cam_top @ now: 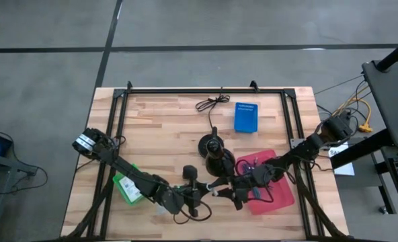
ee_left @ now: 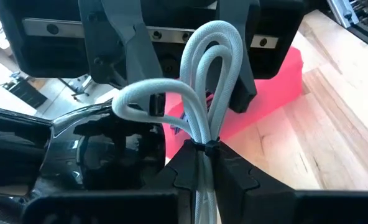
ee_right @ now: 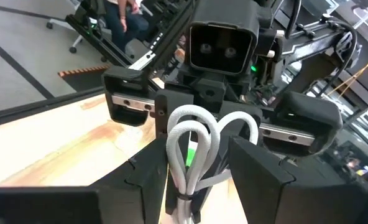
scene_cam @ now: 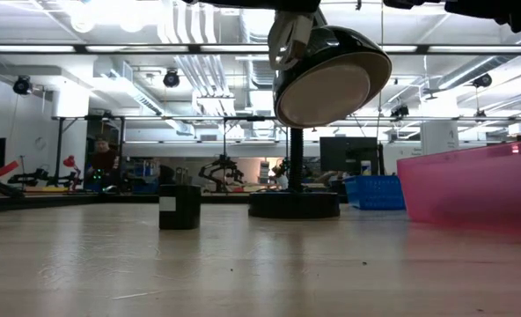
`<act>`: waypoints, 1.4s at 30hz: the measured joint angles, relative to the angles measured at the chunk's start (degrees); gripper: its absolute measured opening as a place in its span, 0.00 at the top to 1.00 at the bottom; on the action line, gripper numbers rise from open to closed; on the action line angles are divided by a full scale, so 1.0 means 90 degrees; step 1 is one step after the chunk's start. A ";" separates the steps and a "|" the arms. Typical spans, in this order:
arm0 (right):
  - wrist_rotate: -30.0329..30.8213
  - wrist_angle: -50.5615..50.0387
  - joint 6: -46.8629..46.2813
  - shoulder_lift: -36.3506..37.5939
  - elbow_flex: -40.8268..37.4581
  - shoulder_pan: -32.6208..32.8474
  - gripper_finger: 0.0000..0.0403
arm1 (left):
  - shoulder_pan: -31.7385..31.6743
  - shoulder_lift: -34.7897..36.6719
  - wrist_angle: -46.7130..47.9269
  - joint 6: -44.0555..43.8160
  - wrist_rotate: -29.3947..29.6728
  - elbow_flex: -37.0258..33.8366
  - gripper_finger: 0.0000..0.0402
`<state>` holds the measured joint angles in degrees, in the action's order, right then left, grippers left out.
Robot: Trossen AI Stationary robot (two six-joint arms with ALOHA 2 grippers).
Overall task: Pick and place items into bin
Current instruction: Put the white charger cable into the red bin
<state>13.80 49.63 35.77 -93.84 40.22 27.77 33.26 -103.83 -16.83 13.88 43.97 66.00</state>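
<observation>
Right now, the left gripper [ee_left: 202, 171] is squeezed tight on a looped white cable [ee_left: 202, 81], holding it up in the air near the front middle of the table [cam_top: 172, 121]. Facing it, the right gripper [ee_right: 199, 168] has its fingers apart around the same loops, just left of the pink bin [cam_top: 280, 191].

Black stand [cam_top: 212, 149] — beside pink bin [cam_top: 277, 189]

You see a pale grey-white braided cable [ee_left: 202, 93], a pink-red bin [cam_top: 276, 188] and a blue basket [cam_top: 247, 117]. Your desk [cam_top: 165, 134] is light striped wood; a green-and-white packet [cam_top: 127, 188] lies there.
</observation>
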 joint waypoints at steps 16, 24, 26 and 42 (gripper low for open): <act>-0.0014 -0.0003 -0.0016 0.0002 -0.0002 -0.0002 0.74 | -0.0156 -0.0007 -0.0222 0.0040 -0.0233 0.0000 0.96; -0.0042 -0.0017 -0.0146 0.0002 -0.0002 -0.0001 0.95 | -0.0158 -0.0007 -0.0201 0.0013 -0.0335 0.0000 0.93; -0.0058 -0.0038 -0.0227 0.0012 -0.0006 0.0002 0.95 | -0.0190 -0.0007 -0.0195 0.0015 -0.0537 0.0000 0.90; 0.0563 -0.1784 -0.1160 0.0813 -0.0012 0.0261 0.97 | -0.0165 0.0086 0.0175 -0.0001 -0.0723 0.0010 0.58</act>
<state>18.86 33.57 25.33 -86.52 40.12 30.12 31.78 -103.06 -15.26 13.87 37.46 66.08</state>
